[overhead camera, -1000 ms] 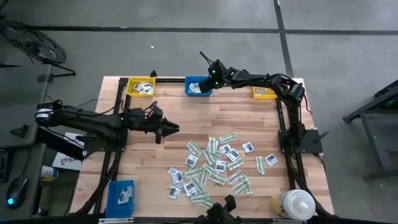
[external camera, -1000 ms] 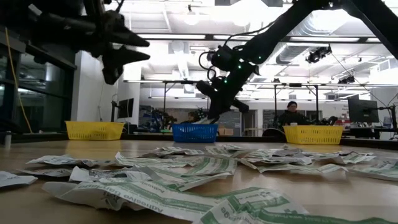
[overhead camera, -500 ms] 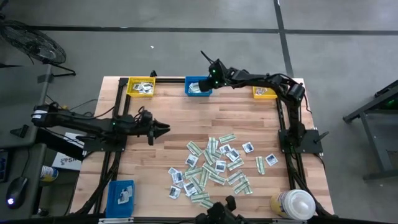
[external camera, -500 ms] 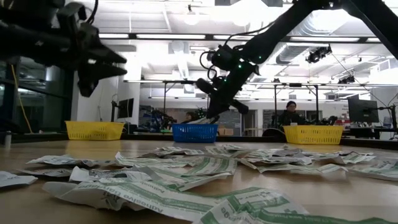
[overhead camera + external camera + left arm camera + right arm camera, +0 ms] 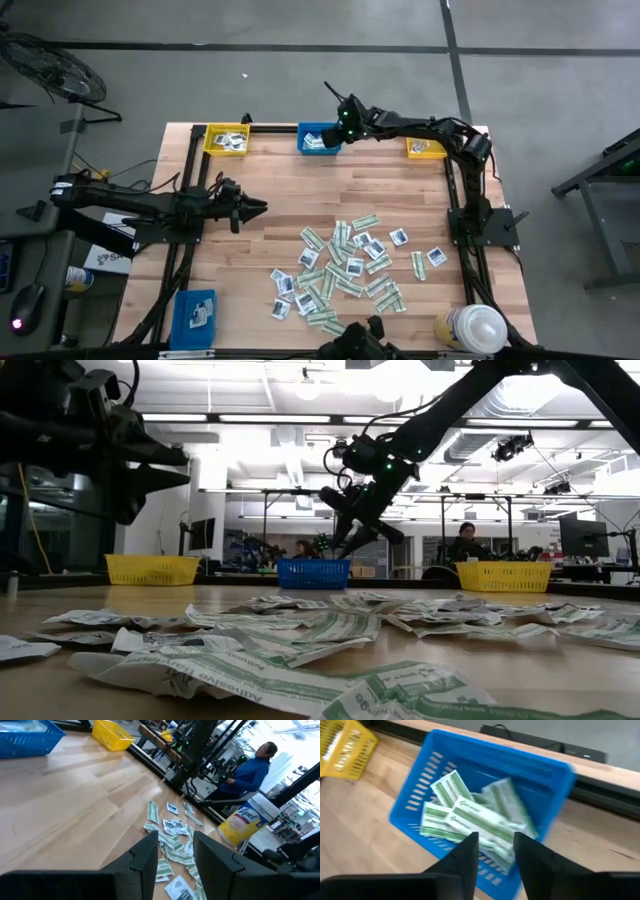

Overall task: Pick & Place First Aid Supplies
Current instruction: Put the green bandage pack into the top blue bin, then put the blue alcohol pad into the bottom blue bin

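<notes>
Packets [image 5: 345, 265] of first aid supplies, squarish white ones and narrow green-and-white strips, scattered loose over the wooden table [image 5: 300, 190], lying ahead of and below the left gripper [image 5: 258, 207] and well apart from the right gripper [image 5: 334, 128]. More green-and-white strips [image 5: 470, 817] heaped in the blue bin [image 5: 427, 785] at the table's far edge, directly beneath the right gripper [image 5: 492, 845]. Right fingers parted over that bin, nothing between them. Left gripper [image 5: 175, 852] raised above bare wood, pointing toward the scattered pile, fingers apart and holding nothing. Yellow bins [image 5: 227, 139] to either side of the blue one along the far edge. Second blue bin [image 5: 194, 313] at the near left corner, white-capped bottle [image 5: 473, 328] at the near right corner.
</notes>
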